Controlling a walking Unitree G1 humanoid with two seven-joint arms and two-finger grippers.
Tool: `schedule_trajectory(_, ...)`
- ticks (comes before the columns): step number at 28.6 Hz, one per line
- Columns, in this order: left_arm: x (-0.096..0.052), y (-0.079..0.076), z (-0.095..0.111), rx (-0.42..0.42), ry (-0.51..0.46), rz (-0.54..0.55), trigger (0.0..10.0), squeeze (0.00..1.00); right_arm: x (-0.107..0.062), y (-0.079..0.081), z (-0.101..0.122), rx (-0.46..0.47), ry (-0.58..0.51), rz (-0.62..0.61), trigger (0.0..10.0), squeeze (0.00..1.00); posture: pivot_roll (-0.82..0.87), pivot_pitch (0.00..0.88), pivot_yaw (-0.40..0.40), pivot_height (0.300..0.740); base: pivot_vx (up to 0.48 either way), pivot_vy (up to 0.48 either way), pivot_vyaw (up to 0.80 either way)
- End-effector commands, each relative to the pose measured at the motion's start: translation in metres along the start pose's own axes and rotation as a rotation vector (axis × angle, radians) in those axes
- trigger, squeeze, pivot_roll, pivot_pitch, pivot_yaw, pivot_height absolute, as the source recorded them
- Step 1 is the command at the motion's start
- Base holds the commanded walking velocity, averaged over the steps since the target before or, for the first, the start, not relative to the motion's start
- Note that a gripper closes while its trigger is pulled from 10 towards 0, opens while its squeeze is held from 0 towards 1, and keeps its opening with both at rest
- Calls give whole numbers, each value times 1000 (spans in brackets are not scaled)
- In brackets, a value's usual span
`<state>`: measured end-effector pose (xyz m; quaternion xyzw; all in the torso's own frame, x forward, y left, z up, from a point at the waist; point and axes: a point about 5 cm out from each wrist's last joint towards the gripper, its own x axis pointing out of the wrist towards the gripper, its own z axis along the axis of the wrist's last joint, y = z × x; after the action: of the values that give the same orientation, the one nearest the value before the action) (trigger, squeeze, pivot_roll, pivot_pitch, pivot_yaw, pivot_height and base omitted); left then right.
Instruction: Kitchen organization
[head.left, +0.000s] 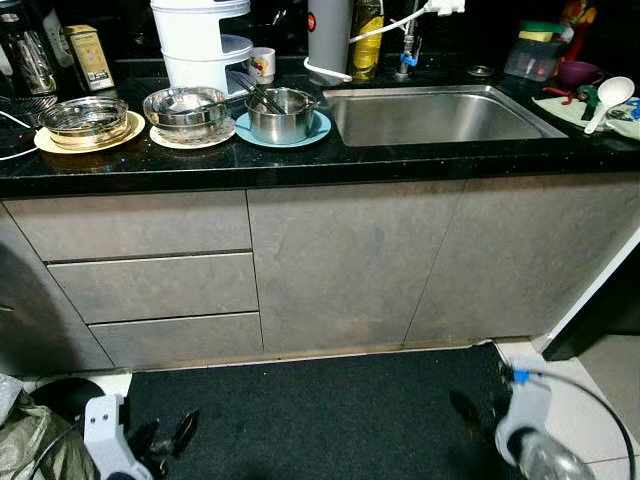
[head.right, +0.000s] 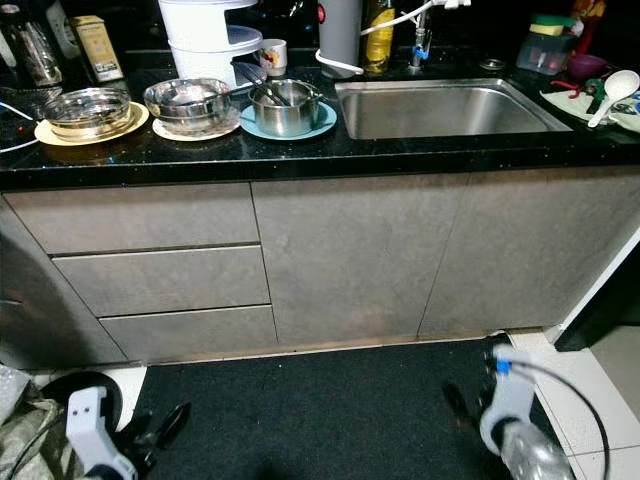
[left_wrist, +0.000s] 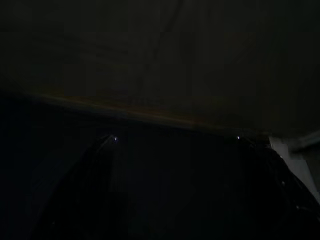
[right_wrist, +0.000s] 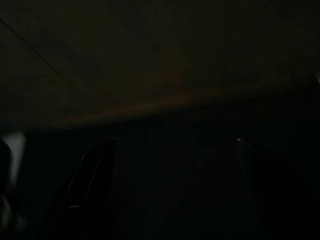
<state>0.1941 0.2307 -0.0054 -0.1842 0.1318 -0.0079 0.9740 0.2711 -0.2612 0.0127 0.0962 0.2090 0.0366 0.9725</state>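
- I have the left jaws (head.left: 165, 437) hanging low over the dark floor mat (head.left: 320, 410), fingers spread apart with nothing between them.
- My right jaws (head.left: 478, 410) hang low over the same mat on the other side; in the right wrist view the two fingers (right_wrist: 95, 170) stand well apart and hold nothing.
- Both wrist views are very dark; I can only make out finger outlines and a faint line where the cabinet meets the floor.
- Between the two jaws the mat gives me open room, ending ahead at the grey cabinet front (head.left: 340, 260).
- Well above and ahead of both jaws, the black worktop (head.left: 300, 160) shows its front edge running straight across.
- Above the left jaws, three steel bowl stacks sit near that edge: one on a yellow plate (head.left: 88, 135), one on a white plate (head.left: 190, 137), and a pot (head.left: 280, 115) on a blue plate (head.left: 318, 128).
- Above the right jaws, the steel sink (head.left: 430, 115) is set in the worktop, a white spoon (head.left: 607, 100) beyond it.
- A plastic bag (head.left: 30, 440) lies just beside the left jaws.
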Motion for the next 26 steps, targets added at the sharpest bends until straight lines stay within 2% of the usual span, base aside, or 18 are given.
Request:
schedule_trajectory(1,4,-1,14,40,-72,38,10000,0,9,9,18,9,-80,27,10000,0,39,0,-33,740,0,0,0)
schedule_trajectory(3,11,-4,29,51,-127,55,10000,0,19,20,38,32,-147,58,10000,0,55,0,-32,740,0,0,0)
schedule_trajectory(4,11,-4,29,51,-127,55,10000,0,19,20,38,32,-147,58,10000,0,55,0,-32,740,0,0,0)
schedule_trajectory(7,22,-10,49,74,-189,60,10000,0,29,33,60,17,-207,91,10000,0,57,0,-31,740,0,0,0)
schedule_trajectory(9,25,-12,54,70,-205,56,10000,0,31,38,66,25,-221,116,10000,0,50,0,-19,740,0,0,0)
schedule_trajectory(10,30,-15,62,81,-224,46,10000,0,33,43,74,70,-248,156,10000,0,45,0,-13,740,0,0,0)
schedule_trajectory(11,39,-22,74,182,-236,51,10000,0,35,51,93,97,-316,203,10000,0,41,0,-8,740,0,0,775)
schedule_trajectory(12,42,-25,77,188,-239,39,10000,0,36,54,98,95,-338,211,10000,0,39,0,-4,740,0,0,775)
schedule_trajectory(14,45,-30,79,129,-249,-12,10000,0,36,58,107,92,-369,219,10000,0,36,0,0,740,0,0,775)
schedule_trajectory(17,47,-34,79,109,-247,-28,10000,0,37,60,111,92,-385,225,10000,0,36,0,0,740,0,0,775)
schedule_trajectory(18,50,-42,80,112,-244,-60,10000,0,38,65,119,88,-412,242,10000,0,33,0,12,740,0,0,775)
schedule_trajectory(19,53,-56,81,141,-226,-111,10000,0,38,77,133,92,-465,280,10000,0,26,0,22,740,0,0,775)
schedule_trajectory(24,54,-60,82,162,-227,-125,10000,0,39,84,139,89,-488,297,10000,0,26,0,26,740,0,0,775)
schedule_trajectory(26,55,-63,83,203,-222,-117,10000,0,37,91,147,89,-516,324,10000,0,28,0,27,740,0,0,775)
